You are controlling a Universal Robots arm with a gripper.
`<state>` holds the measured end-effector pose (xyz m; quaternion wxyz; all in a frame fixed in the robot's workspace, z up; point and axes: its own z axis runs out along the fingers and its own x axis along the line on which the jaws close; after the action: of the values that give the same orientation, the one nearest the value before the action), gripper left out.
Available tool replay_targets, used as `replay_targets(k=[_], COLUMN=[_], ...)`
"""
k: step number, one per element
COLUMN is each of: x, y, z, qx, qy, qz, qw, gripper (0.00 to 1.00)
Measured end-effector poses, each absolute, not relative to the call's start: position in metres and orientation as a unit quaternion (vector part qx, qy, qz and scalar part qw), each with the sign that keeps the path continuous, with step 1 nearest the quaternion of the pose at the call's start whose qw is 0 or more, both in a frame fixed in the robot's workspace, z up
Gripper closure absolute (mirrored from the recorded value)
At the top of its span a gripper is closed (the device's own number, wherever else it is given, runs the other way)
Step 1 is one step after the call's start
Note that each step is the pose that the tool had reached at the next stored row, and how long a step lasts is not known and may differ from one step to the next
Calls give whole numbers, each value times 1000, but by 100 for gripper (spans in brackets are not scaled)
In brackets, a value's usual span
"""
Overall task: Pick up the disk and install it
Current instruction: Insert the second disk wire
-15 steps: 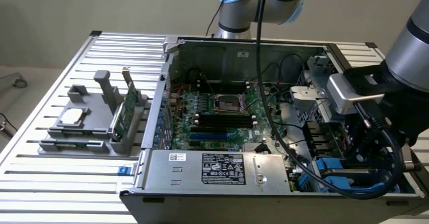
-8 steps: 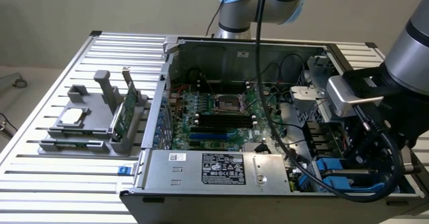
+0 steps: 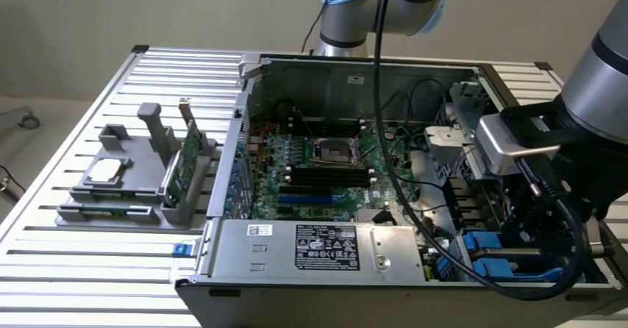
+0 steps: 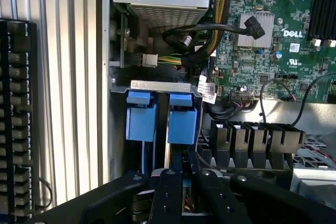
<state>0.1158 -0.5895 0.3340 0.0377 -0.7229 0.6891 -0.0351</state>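
Your gripper hangs over the drive bay in the open computer case — its fingers are clamped on the disk, which stands on edge in the bay, its blue carrier just beside a second blue carrier, near the power supply.

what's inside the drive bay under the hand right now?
Two blue carriers stand side by side in the bay, edge-on, just beyond the hand. The drives themselves can't be seen; carriers and hand cover them.
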Motion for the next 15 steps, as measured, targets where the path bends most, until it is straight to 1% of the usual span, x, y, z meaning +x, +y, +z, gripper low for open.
replay_targets(k=[13,15], x=[116,116], y=[-589,-589], z=[331,330], qx=[-728,-728], qy=[684,683], qz=[-33,-33], qw=[39,40], gripper=[84,82])
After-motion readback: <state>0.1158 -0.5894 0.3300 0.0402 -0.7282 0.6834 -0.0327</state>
